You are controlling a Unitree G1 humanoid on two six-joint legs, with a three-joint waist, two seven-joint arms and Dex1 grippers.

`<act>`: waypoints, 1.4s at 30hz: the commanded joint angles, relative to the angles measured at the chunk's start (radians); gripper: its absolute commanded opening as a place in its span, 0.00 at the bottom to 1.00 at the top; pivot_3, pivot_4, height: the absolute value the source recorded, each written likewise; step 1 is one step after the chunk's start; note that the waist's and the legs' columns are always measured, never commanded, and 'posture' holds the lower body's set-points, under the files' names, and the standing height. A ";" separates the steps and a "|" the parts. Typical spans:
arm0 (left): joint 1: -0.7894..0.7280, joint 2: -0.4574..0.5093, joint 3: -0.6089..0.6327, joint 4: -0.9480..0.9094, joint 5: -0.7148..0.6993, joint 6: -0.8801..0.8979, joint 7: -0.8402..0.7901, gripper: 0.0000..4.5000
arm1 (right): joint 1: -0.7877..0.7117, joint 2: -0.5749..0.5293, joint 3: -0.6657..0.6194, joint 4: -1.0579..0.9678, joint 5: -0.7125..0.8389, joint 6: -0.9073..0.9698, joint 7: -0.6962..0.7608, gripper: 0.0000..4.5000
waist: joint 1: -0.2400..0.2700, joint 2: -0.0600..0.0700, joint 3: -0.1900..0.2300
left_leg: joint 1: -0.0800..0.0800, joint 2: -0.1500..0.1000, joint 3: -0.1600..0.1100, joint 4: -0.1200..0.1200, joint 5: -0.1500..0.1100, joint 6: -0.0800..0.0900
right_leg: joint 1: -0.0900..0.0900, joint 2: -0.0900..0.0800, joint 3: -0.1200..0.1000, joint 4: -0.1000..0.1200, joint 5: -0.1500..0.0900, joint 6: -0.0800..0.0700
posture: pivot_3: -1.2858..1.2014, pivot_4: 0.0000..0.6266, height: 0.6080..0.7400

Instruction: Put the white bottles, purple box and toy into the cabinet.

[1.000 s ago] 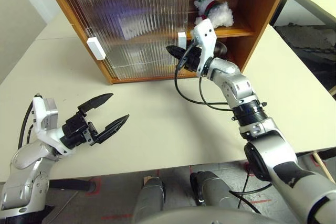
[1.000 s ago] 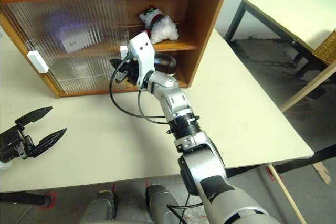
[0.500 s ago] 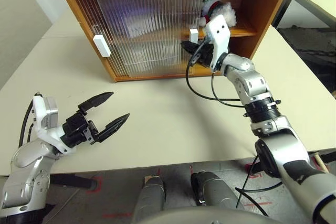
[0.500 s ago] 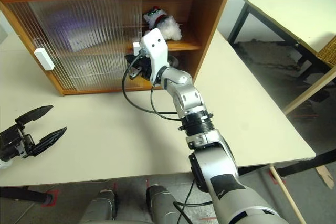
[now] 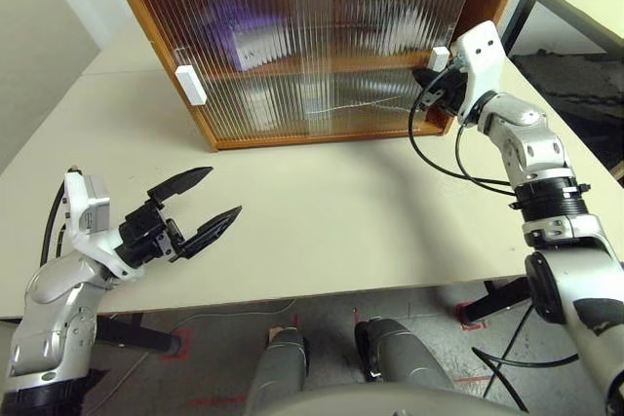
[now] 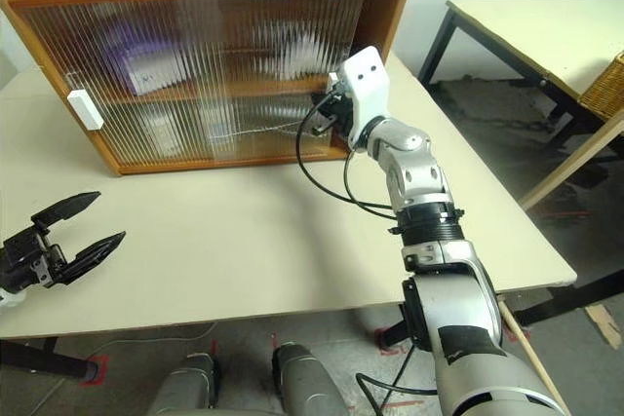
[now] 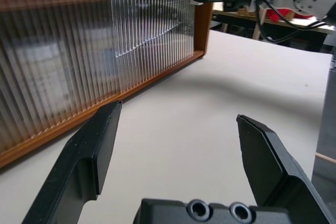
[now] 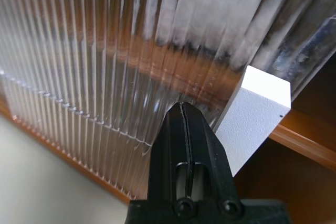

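The cabinet (image 5: 322, 46) is standing at the back of the pale table (image 5: 322, 231), an orange-brown wooden case with two shelves behind ribbed translucent sliding doors that are now covering nearly its whole front. One white rectangular handle (image 5: 190, 85) is sitting at the left door's edge, and another white handle (image 8: 254, 116) is lying just beside the right gripper (image 8: 182, 124), whose two black fingers are pressing flat together with nothing between them. Behind the ribbing, the purple box (image 5: 239, 31) is showing as a lavender blur on the upper shelf toward the left, and a white smear (image 6: 292, 51) is glowing on the upper shelf further right; whether that is the toy cannot be told. Paler patches are blurring on the lower shelf, too vague to name. At the cabinet's right end a narrow strip of wood interior (image 8: 310, 129) is staying uncovered past the handle. The left gripper (image 5: 200, 207) is hanging near the table's front left edge, fingers spread wide and empty, well apart from the cabinet, with bare tabletop lying between them.
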 commanded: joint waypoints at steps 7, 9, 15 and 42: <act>0.010 0.004 -0.005 0.007 0.013 -0.008 -0.005 1.00 | 0.010 -0.043 -0.051 0.039 -0.051 0.002 -0.074 0.01 | -0.007 0.000 0.000 | 0.001 0.001 0.000 -0.001 0.005 0.002 | 0.001 0.000 0.000 -0.001 0.000 0.001 | 0.45 0.15 1.00; 0.013 0.004 -0.005 0.007 0.013 -0.009 -0.005 1.00 | 0.012 -0.059 -0.049 0.045 -0.069 0.001 -0.088 0.01 | -0.006 0.000 0.000 | 0.001 0.000 0.000 0.000 0.005 0.001 | 0.002 -0.001 0.000 -0.002 0.000 0.001 | 0.45 0.16 1.00; 0.016 0.004 -0.006 0.006 0.010 -0.009 -0.006 1.00 | 0.021 -0.096 -0.054 0.044 -0.091 0.008 -0.113 0.01 | -0.005 0.000 0.000 | -0.001 -0.003 0.001 0.000 -0.002 -0.011 | 0.002 -0.004 0.002 -0.004 0.000 0.002 | 0.45 0.16 1.00; 0.164 0.007 0.283 0.137 0.134 0.076 0.384 1.00 | 0.337 -0.283 -0.145 -0.199 0.419 0.279 0.729 0.99 | -0.009 -0.003 0.002 | 0.004 0.008 0.016 0.000 -0.005 -0.010 | 0.007 0.007 0.009 -0.003 -0.023 0.005 | 0.48 0.18 1.00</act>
